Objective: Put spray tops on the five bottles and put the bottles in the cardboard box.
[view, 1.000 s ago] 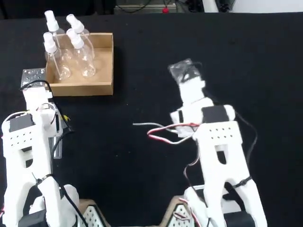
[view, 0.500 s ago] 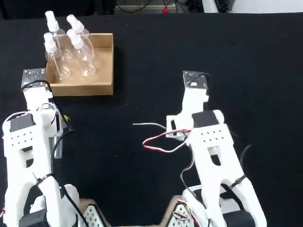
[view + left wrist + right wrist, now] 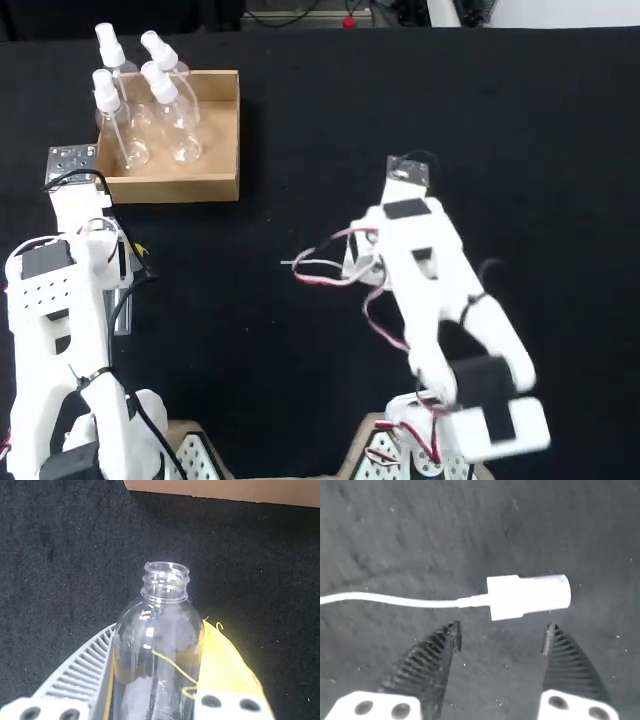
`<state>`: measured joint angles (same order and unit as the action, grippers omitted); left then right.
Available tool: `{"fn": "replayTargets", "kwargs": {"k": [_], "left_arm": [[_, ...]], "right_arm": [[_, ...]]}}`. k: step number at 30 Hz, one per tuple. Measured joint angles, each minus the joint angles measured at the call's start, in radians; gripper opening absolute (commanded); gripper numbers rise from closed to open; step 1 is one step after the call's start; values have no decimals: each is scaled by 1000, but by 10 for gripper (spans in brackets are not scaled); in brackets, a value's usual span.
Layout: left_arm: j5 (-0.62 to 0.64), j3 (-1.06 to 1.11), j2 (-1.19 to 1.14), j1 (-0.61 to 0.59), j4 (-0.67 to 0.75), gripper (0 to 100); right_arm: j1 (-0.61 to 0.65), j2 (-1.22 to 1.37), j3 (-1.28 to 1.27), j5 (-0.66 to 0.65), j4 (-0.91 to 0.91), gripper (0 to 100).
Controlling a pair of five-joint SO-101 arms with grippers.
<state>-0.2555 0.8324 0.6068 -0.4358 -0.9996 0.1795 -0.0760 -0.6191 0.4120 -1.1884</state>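
A clear bottle [image 3: 155, 645] with a bare threaded neck lies between the fingers of my left gripper [image 3: 155, 680], which is shut on it; in the high view this bottle [image 3: 121, 300] is at the table's left, in front of the cardboard box [image 3: 175, 187]. Several capped bottles [image 3: 160, 110] stand in the box. A white spray top [image 3: 527, 597] with a thin tube lies flat on the black cloth. My right gripper [image 3: 501, 630] is open just short of it, one fingertip to each side. From above, the spray top's tube [image 3: 300, 263] sticks out beside the right arm [image 3: 420, 260].
Black cloth covers the table. Red and white wires [image 3: 320, 278] hang off the right arm close to the tube. The box's brown wall [image 3: 225, 490] is a short way beyond the held bottle's neck.
The right arm has folded down and drawn back over the spray top, lowering its wrist toward the cloth. The left arm and its bottle have stayed still.
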Motion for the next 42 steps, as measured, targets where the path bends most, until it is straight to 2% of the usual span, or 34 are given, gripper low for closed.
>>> {"fn": "replayTargets", "kwargs": {"k": [12,19,21,27,34,42], "left_arm": [[0,0,0,0,0,91],[0,0,0,0,0,91],[0,0,0,0,0,91],[0,0,0,0,0,91],[0,38,2,0,57,91],[0,40,6,0,58,91]], "right_arm": [[-23,213,229,8,37,257],[-38,258,288,69,38,257],[-40,258,290,35,35,257],[-51,269,290,-175,-91,257],[-58,269,288,-232,-120,197],[-58,269,203,-305,-118,194]]}}
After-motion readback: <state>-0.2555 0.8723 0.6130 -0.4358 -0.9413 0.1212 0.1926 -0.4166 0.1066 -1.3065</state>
